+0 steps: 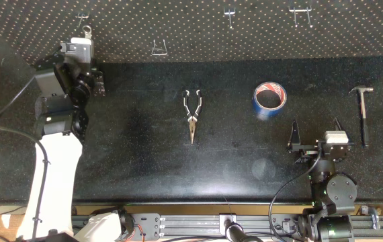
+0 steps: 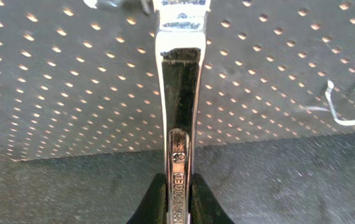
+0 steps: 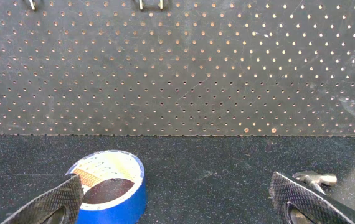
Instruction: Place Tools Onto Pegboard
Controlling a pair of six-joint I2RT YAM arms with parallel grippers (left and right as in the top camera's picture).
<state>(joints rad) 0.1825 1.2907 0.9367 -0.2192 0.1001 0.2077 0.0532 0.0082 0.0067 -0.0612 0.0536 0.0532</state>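
Closest to where I stand, the right gripper (image 1: 315,128) sits low over the black mat (image 1: 131,154), well back from the pegboard (image 1: 245,30), its fingers spread wide with nothing between them. A little nearer the pegboard than that gripper lie three tools, none of them hung. The hammer (image 1: 363,114) lies flat below the pegboard's right end, its head turned toward the board. The blue tape roll (image 1: 269,99) lies flat near the pegboard's foot. The needle-nose pliers (image 1: 191,114) lie below the middle of the pegboard, handles toward it and tips pointing away. Farther off, at the pegboard's left end, the left gripper (image 2: 179,190) is clamped on the handle of a chrome wrench (image 2: 179,93) and holds it upright against the perforated face. The wrench's head is up beside a small metal hook (image 1: 84,28); I cannot tell whether it has caught on that hook. Several other hooks on the pegboard are bare: a wire loop (image 1: 158,48) just along from the wrench, and two more (image 1: 229,13) (image 1: 300,12) higher up toward the right end. By my reckoning the job is barely begun: the wrench is at the point of being hung but not let go, and the pliers, tape and hammer all remain to be picked up.
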